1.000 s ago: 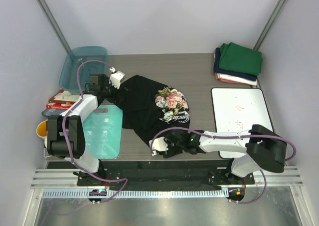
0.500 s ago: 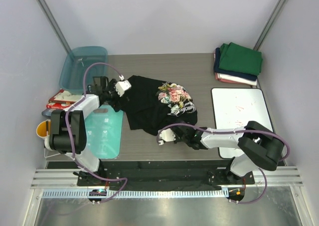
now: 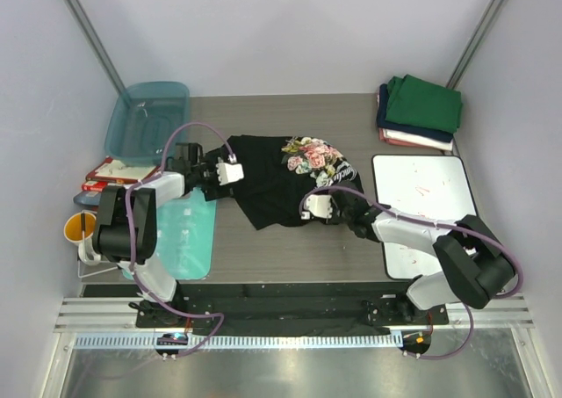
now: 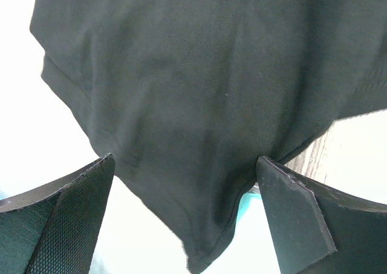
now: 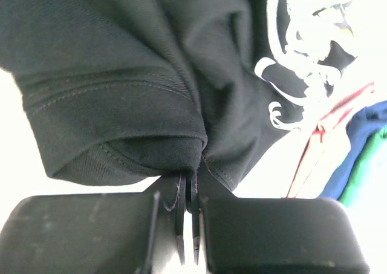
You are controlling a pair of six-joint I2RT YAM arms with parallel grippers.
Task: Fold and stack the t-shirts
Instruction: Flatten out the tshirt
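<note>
Black tee point(image 3: 272, 187) now lies bunched on the table point(image 3: 263, 240), hauled rightward; we see the right gripper point(image 3: 318, 206) newly clamped on its hem, the left gripper point(image 3: 230, 171) gaping at its left edge. Folding, we judge, has hardly begun.

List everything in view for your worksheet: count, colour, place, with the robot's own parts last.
black t-shirt: one, black with floral print, bunched mid-table
folded t-shirts: one stack, green over navy over pinkish-white, far right corner
tub: one, teal, far left corner
mat: one, teal, near left
board: one, white, near right
cup: one, orange, left edge
box: one, red and white, left edge
left gripper: one, open around the shirt's edge
right gripper: one, shut on the shirt's hem
</note>
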